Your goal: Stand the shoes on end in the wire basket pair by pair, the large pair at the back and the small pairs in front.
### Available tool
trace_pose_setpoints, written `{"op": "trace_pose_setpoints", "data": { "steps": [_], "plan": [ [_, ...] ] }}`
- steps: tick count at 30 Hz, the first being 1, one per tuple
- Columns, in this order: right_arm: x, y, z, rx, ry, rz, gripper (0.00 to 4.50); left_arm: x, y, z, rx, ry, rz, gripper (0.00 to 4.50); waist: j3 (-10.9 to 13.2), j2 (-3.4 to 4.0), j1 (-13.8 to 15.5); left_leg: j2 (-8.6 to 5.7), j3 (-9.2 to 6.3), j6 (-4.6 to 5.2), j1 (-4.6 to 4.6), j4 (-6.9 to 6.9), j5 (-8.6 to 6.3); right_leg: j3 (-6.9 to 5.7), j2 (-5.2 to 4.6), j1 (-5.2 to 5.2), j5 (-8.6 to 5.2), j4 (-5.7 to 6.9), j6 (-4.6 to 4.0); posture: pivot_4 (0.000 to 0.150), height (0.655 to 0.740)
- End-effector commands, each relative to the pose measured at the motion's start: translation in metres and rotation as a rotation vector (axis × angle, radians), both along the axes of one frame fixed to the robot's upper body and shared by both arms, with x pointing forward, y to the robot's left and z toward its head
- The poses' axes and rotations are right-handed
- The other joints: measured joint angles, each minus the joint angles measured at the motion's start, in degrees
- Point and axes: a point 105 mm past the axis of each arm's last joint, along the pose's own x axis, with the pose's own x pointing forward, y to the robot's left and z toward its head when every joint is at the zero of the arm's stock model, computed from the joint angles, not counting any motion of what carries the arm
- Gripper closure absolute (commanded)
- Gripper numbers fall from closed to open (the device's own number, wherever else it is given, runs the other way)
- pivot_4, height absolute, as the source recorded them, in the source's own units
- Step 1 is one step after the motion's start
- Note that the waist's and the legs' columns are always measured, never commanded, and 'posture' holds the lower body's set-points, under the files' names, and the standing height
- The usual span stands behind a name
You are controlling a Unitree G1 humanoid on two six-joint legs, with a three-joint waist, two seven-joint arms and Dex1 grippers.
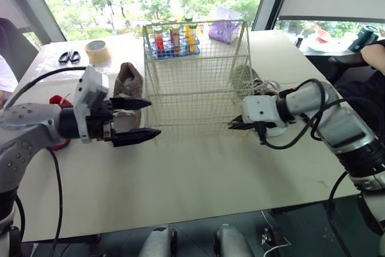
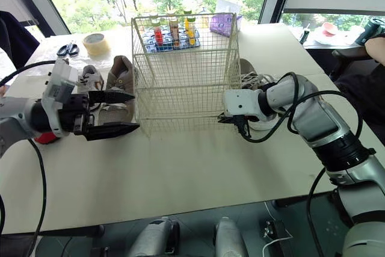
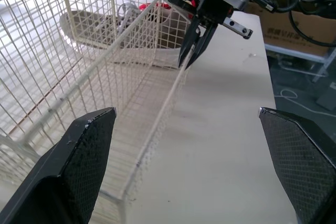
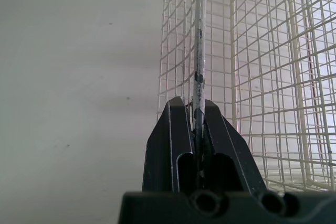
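Observation:
The empty wire basket (image 1: 195, 76) stands mid-table. My right gripper (image 1: 231, 126) is shut on the wire of its upper front rim, near the right corner; the right wrist view shows the wire (image 4: 198, 35) pinched between the fingers. My left gripper (image 1: 153, 118) hangs open just off the basket's front left corner, holding nothing. Left of the basket lie a brown shoe (image 2: 120, 76) and a grey one (image 2: 90, 79). A pale laced shoe (image 2: 255, 79) lies right of the basket, behind my right gripper, and shows through the mesh as a pale shoe (image 3: 94, 24).
Behind the basket stand a blue rack of bottles (image 1: 174, 37) and a purple bag (image 1: 224, 30). Scissors (image 1: 69, 56) and a tape roll (image 1: 97, 51) lie at the back left. A person's arm (image 1: 373, 52) rests at the far right.

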Motion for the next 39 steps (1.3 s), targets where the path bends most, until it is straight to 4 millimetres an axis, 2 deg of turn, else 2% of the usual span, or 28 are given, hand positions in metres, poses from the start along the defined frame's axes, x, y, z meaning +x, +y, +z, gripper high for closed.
{"op": "trace_pose_setpoints", "data": {
  "steps": [1,14,26,33,39],
  "plan": [
    [-0.007,0.004,0.018,0.022,-0.060,0.075,4.46,0.000,-0.001,0.008,-0.003,-0.043,-0.010,0.00,0.01,0.01,-0.02,0.00,0.00,0.00,0.00,0.00,0.00,0.00,0.00,-0.01,0.00,0.00,0.00,0.150,0.7400],
    [-0.004,-0.001,0.001,0.017,-0.022,0.105,4.46,-0.001,-0.003,0.008,-0.002,-0.049,-0.010,0.00,0.02,0.03,0.05,0.01,0.00,-0.04,0.00,0.00,0.02,0.01,0.00,0.00,0.00,0.01,0.00,0.150,0.7400],
    [0.014,0.005,0.006,0.048,-0.055,0.004,4.46,0.000,-0.008,0.009,0.001,-0.057,-0.014,0.00,0.02,0.02,-0.15,0.04,0.00,-0.08,0.04,0.01,0.04,0.02,0.03,0.00,0.00,0.06,0.00,0.150,0.7400],
    [0.014,0.008,0.007,0.055,-0.014,-0.044,4.46,0.001,-0.008,0.009,0.002,-0.061,-0.012,0.00,0.02,0.02,0.04,0.04,0.00,-0.08,0.04,0.01,0.05,0.02,0.02,0.01,0.00,0.06,0.00,0.150,0.7400],
    [0.007,0.010,0.009,0.045,-0.019,-0.009,4.46,0.002,-0.008,0.009,0.000,-0.064,-0.011,0.00,0.02,0.03,0.09,0.04,0.00,-0.08,0.04,0.01,0.05,0.02,0.02,0.00,0.00,0.06,0.00,0.150,0.7400]
  ]
}}
